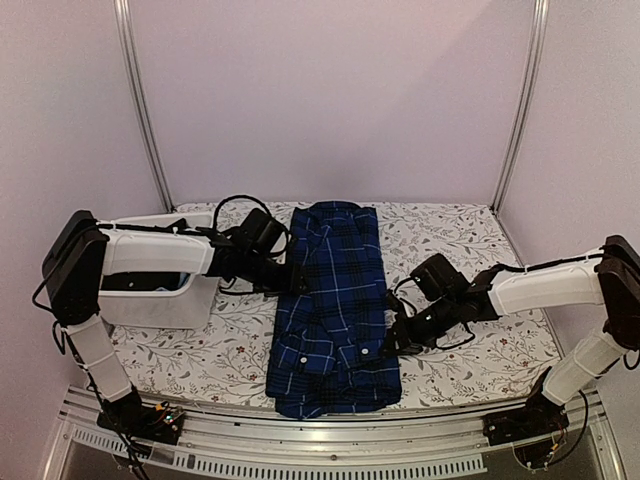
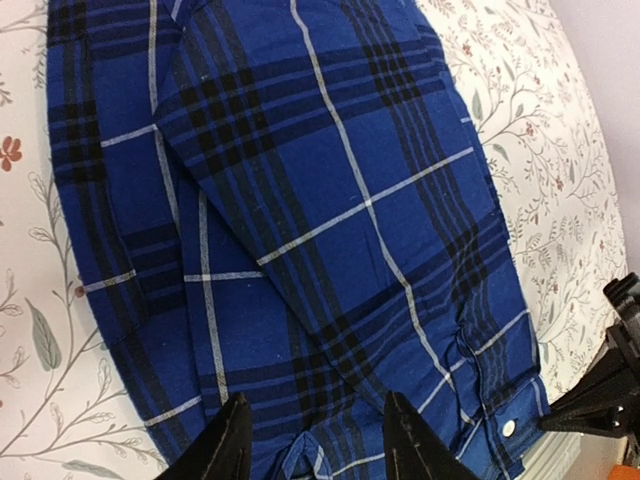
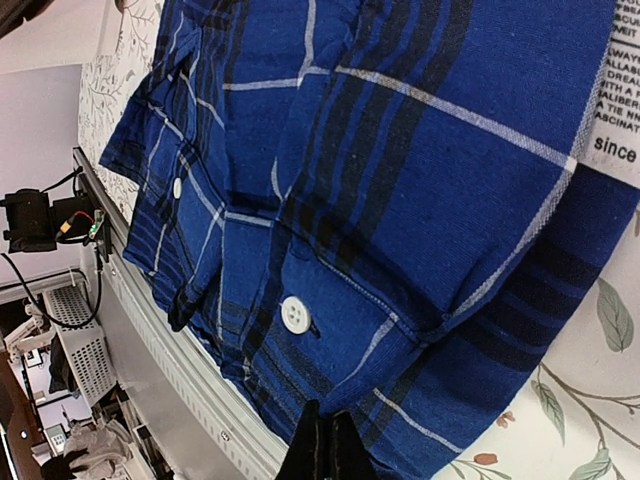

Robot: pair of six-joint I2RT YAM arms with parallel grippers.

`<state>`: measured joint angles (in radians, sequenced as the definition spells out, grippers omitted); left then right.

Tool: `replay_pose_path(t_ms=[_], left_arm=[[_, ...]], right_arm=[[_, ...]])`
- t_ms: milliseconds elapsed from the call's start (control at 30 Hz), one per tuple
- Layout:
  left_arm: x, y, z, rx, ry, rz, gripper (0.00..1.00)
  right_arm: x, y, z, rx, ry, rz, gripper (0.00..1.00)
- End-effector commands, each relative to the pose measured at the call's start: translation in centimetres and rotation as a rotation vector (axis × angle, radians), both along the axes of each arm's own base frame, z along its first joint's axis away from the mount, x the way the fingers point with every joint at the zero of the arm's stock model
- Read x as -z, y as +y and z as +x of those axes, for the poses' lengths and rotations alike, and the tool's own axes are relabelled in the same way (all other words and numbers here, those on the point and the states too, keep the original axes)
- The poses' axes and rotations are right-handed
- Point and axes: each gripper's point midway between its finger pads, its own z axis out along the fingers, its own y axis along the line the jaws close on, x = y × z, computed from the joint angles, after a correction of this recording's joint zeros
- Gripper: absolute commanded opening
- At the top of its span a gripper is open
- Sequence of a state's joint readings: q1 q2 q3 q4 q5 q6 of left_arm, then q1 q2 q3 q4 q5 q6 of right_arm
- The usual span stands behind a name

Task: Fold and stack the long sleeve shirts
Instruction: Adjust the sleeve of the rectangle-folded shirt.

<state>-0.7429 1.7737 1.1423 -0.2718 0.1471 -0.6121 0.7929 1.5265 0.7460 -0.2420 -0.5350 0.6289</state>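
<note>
One long sleeve shirt, navy plaid with thin white lines, lies folded into a long strip down the middle of the table. My left gripper sits at its left edge, about halfway up. In the left wrist view this gripper is open, and its dark fingertips straddle the plaid cloth and a small raised fold. My right gripper is at the shirt's lower right edge. In the right wrist view it is shut on the hem of the shirt, just below a white button.
A white bin with dark cloth inside stands at the left, under the left arm. The floral table cover lies on both sides of the shirt. The metal front rail runs just below the shirt's near end.
</note>
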Motion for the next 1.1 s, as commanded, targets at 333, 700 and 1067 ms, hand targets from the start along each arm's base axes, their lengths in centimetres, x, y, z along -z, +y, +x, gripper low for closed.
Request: replay_pose_path(t_ms=[333,700,1067], left_arm=[[-0.4,-1.4,2.4,0.008,-0.027,-0.026,0.44],[-1.1,-2.8,4.5,0.006,-0.079,-0.037,0.42],[-1.8,-4.7,11.3,-0.021,-0.188,-0.035,0.34]], right_arm=[[1.6,-0.5,-2.6,-0.008,0.056,-0.038,0.00],[0.3,-1.0,-0.2,0.054,-0.065,-0.091,0.29],[-4.1,1.5,8.6,0.134,-0.288,0.012,0.38]])
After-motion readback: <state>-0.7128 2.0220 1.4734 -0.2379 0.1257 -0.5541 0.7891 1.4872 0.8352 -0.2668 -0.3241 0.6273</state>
